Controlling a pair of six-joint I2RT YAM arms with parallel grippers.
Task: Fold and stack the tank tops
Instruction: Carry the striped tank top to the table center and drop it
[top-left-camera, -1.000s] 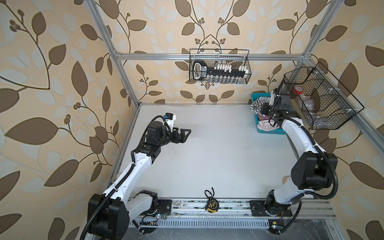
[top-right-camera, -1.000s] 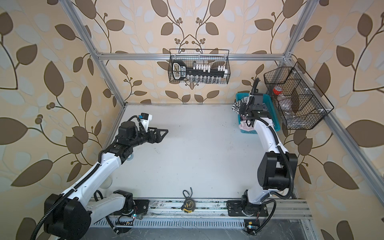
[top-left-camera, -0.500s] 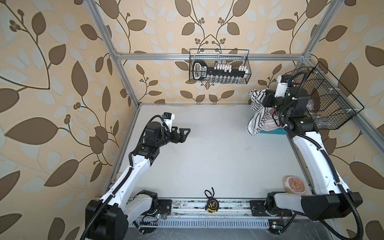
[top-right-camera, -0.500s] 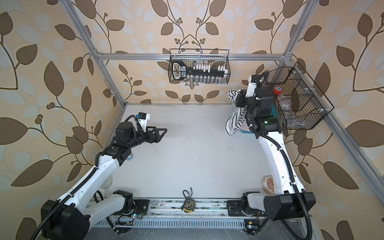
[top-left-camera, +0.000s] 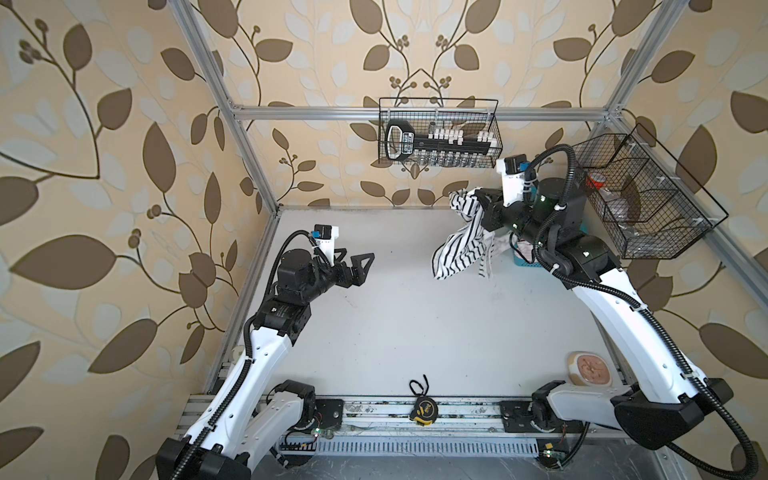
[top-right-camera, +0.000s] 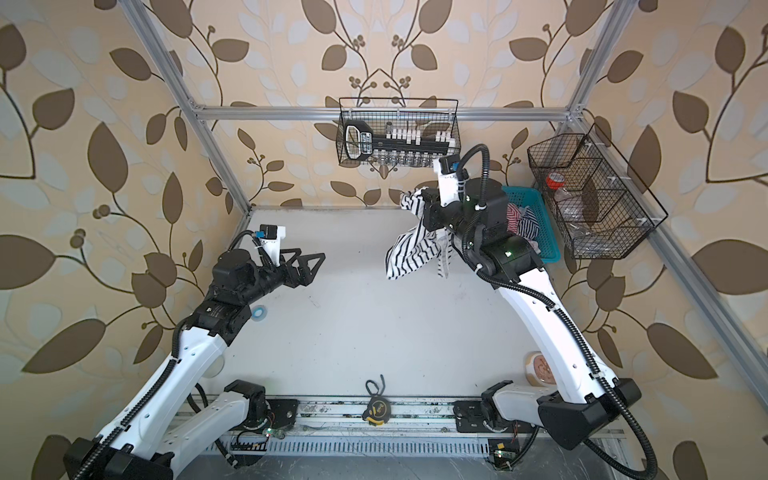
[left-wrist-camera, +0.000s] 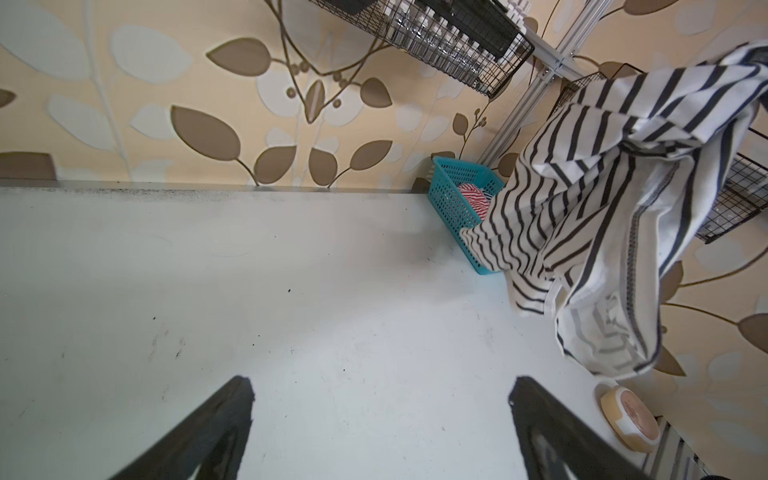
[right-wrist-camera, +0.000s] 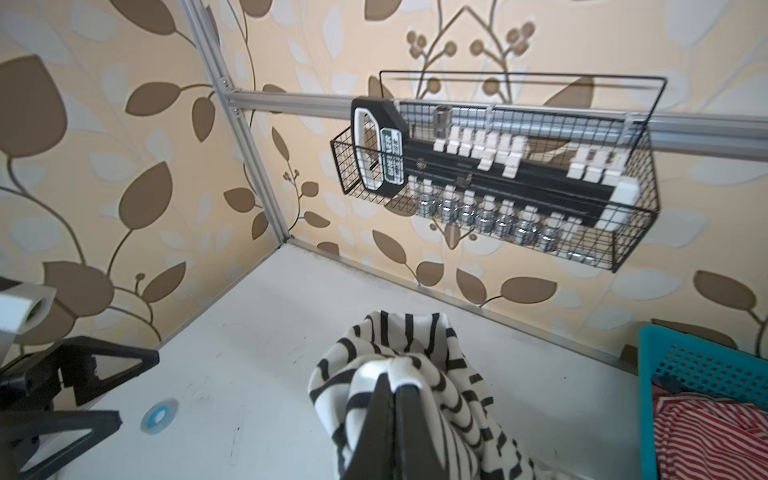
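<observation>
The right claw (right-wrist-camera: 392, 386) is clamped on a bunched fold of the white top with black stripes (top-left-camera: 457, 245). Its fingers are pressed together, and the cloth puffs out around the tips. In both top views the rest of the top hangs loose below the claw in a crumpled drape, with one strap dangling beside it. It is raised over the table (top-left-camera: 415, 324); whether its lowest edge touches the surface cannot be told. Behind this claw, on its wrist side, sits the basket (top-right-camera: 536, 208). The red top (right-wrist-camera: 706, 432) and the navy top (top-right-camera: 530, 224) lie crumpled together inside it. The left claw (left-wrist-camera: 380, 390) stands with its fingers wide apart and nothing between them. It hovers above bare table and points toward the hanging top, which is well apart from it, ahead and to one side in the left wrist view.
</observation>
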